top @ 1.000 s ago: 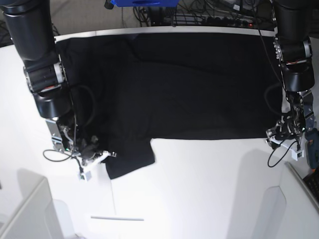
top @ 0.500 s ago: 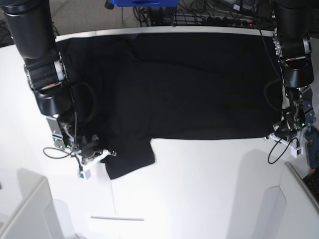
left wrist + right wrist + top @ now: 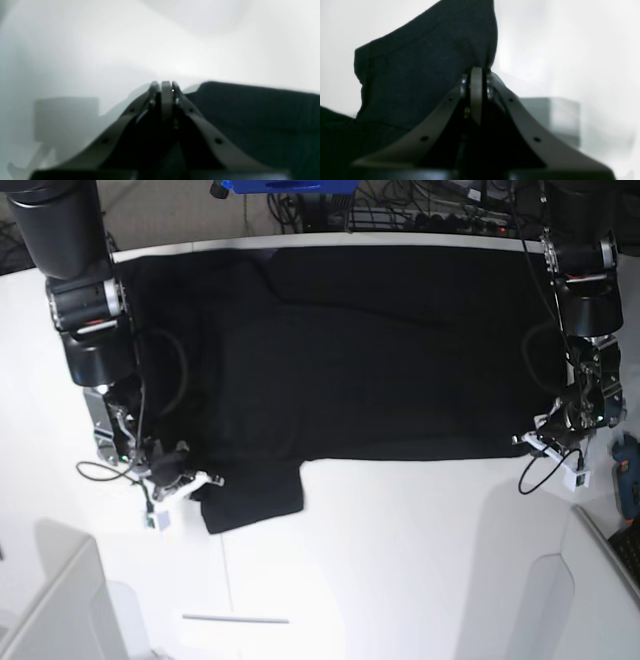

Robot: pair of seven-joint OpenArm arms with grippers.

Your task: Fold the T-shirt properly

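Both hands (image 3: pixel 200 480) (image 3: pixel 527 442) pinch the T-shirt's (image 3: pixel 380 350) near edge.

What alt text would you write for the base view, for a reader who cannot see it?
A large black T-shirt lies spread across a white table, seen from above. The right tool is shut at the sleeve edge on the view's left, and the left tool is shut at the shirt's lower corner on the view's right.

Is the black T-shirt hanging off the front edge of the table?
No, the T-shirt lies flat on the white table, with a wide bare stretch of tabletop between its lower hem and the front edge.
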